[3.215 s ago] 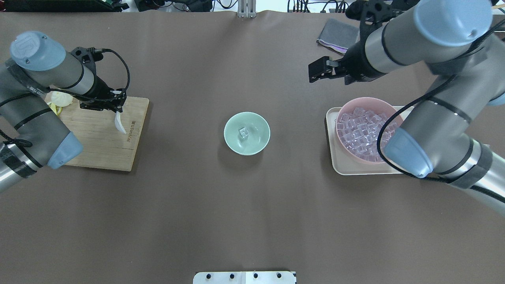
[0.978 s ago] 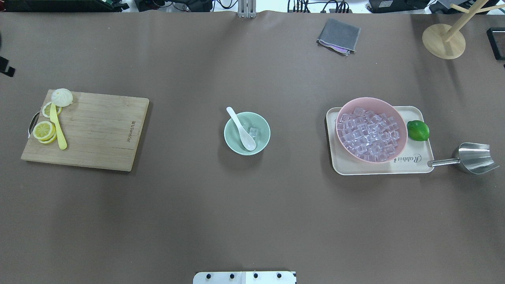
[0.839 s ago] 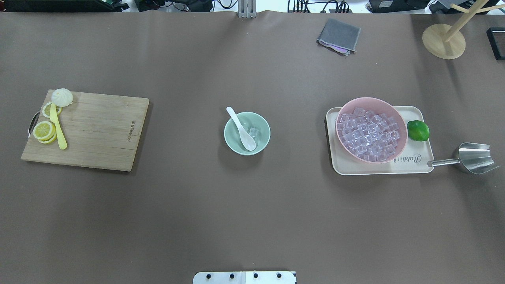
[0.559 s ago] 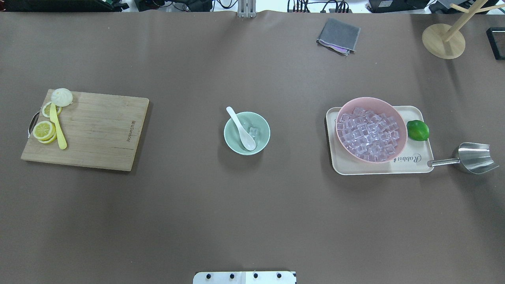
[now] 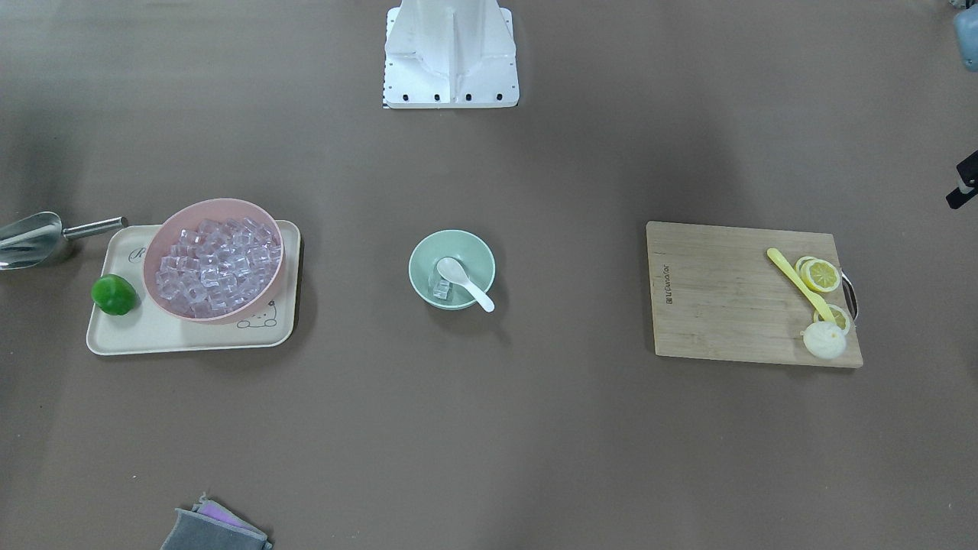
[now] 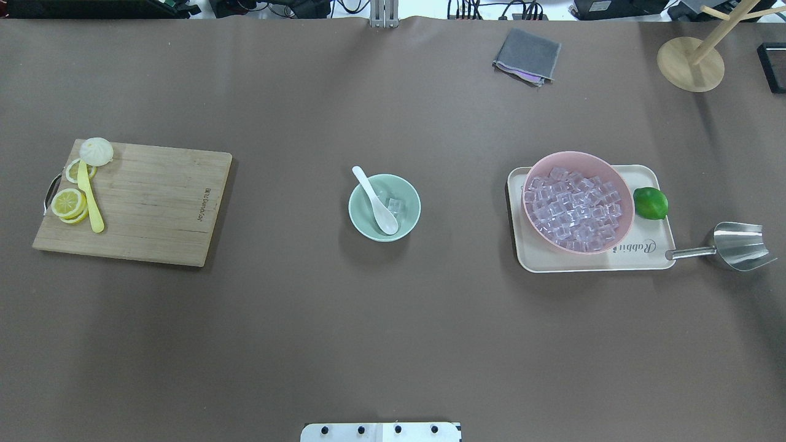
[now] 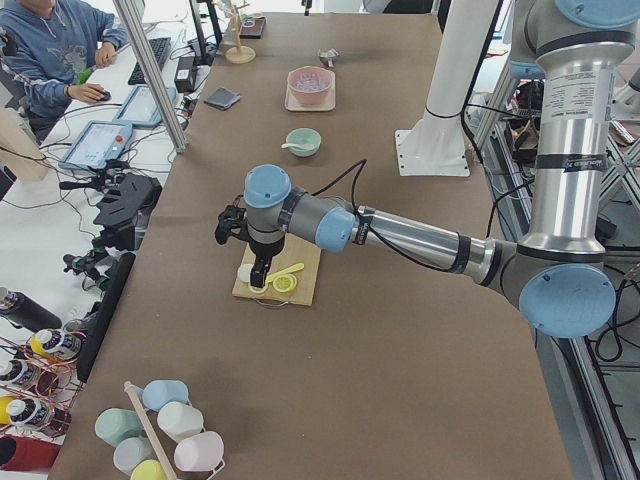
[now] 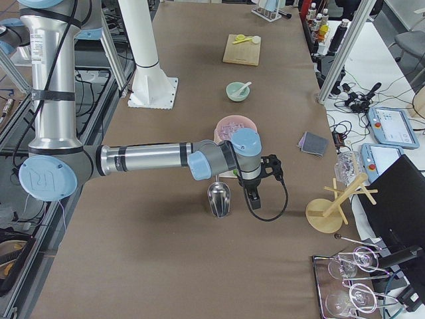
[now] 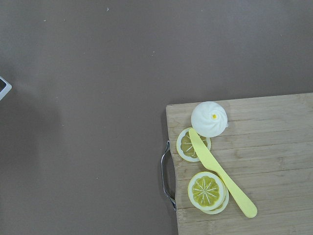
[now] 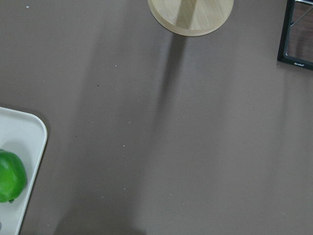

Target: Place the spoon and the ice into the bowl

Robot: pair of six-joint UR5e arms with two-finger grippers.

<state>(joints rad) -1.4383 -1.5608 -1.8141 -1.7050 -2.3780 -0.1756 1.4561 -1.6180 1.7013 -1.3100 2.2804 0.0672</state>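
I see the spoon [image 6: 373, 199] lying in the bowl [image 6: 410, 215] mid-table, its scoop beside the ice [image 6: 395, 207] and its handle over the rim. The left gripper [image 7: 259, 277] hangs by the cutting board [image 7: 305, 275] and the right gripper [image 8: 254, 199] by the steel scoop [image 8: 219, 199]. I cannot tell whether either is open or closed.

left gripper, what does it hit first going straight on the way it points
Likely the bare table just off the end of the cutting board by the bun and lemon slices, since the left gripper points down there; depth is unclear.
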